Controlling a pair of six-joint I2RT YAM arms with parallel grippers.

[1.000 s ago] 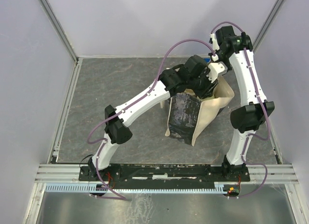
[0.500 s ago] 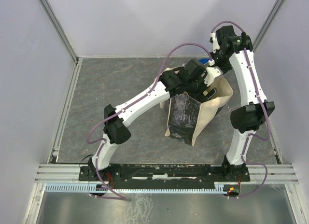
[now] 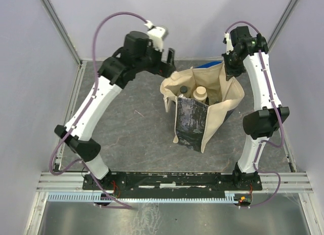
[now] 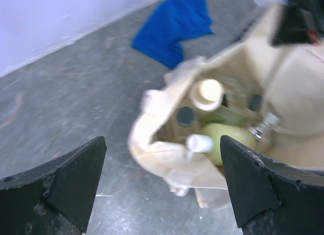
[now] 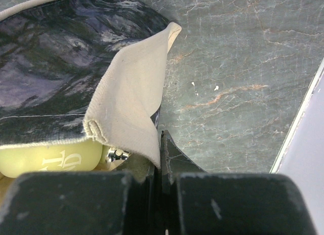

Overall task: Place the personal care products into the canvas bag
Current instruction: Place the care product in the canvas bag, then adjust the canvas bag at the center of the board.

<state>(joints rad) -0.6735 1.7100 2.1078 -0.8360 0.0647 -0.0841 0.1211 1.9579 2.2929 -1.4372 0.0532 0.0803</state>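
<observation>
The canvas bag [image 3: 223, 106] stands open mid-table, its dark panel [image 3: 190, 121] facing the arms. Inside it I see personal care products: a beige-capped bottle [image 4: 209, 93], a yellow-green bottle [image 4: 229, 139] with a white cap [image 4: 200, 143], black caps [image 4: 186, 115] and a silvery pump [image 4: 263, 126]. My left gripper [image 4: 162, 187] hovers open and empty above and to the left of the bag's mouth [image 3: 168, 68]. My right gripper [image 5: 162, 144] is shut on the canvas bag's rim at its far right corner [image 3: 232, 72], beside a yellow-green bottle [image 5: 45, 156].
A blue cloth [image 4: 174, 27] lies on the grey tabletop behind the bag, partly hidden by it in the top view [image 3: 210, 65]. Pale walls enclose the table on three sides, and a metal rail [image 3: 68, 113] runs along the left edge.
My left gripper opened over the bag, then the left arm lifted up and back to the left. The bottles inside the bag now show. The right gripper kept its hold on the rim.
</observation>
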